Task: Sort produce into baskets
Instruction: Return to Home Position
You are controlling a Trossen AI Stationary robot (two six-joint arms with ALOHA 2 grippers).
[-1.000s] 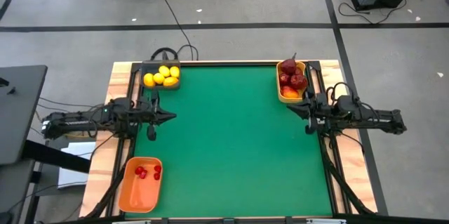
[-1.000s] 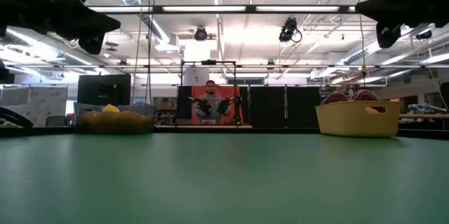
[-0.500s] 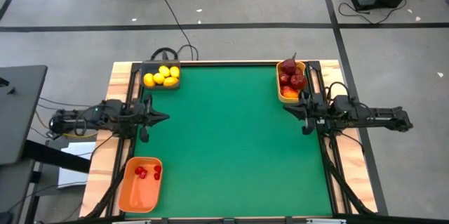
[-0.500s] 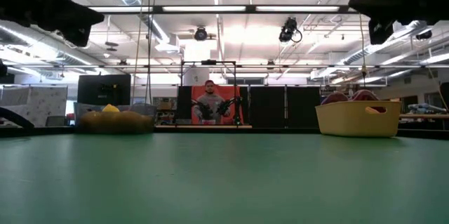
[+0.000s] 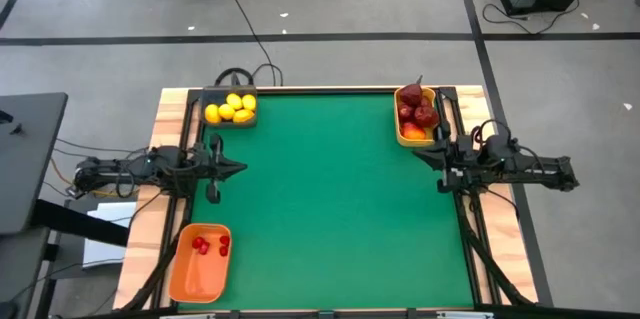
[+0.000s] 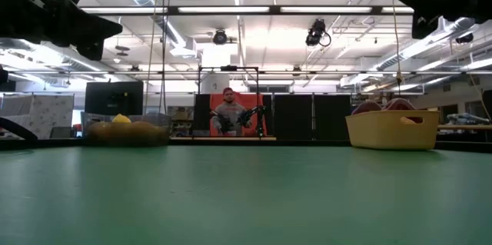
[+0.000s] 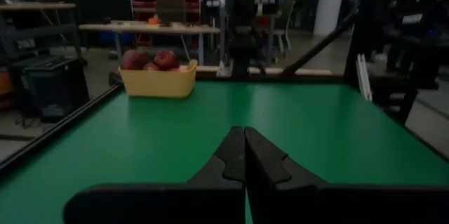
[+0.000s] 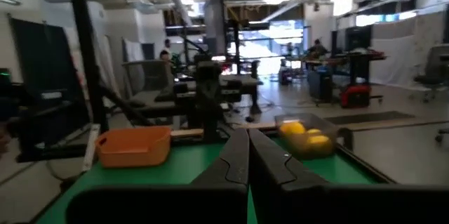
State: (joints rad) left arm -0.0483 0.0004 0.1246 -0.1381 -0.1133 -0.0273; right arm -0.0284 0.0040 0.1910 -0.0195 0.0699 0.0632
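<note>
At the green desk's edges, left hand and right hand hang closed, empty (sorting looks done): yellow lemons occupy the dark grey tray, red round fruits the yellow tray, tiny berries the orange tray.

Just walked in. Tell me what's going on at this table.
Sorting looks finished. The yellow fruits sit in the dark grey tray, the larger red fruits in the yellow tray, and the small red pieces in the orange tray. No produce lies loose on the green table. The left gripper and right gripper hang near the table's left and right edges, jaws shut and empty.
</note>
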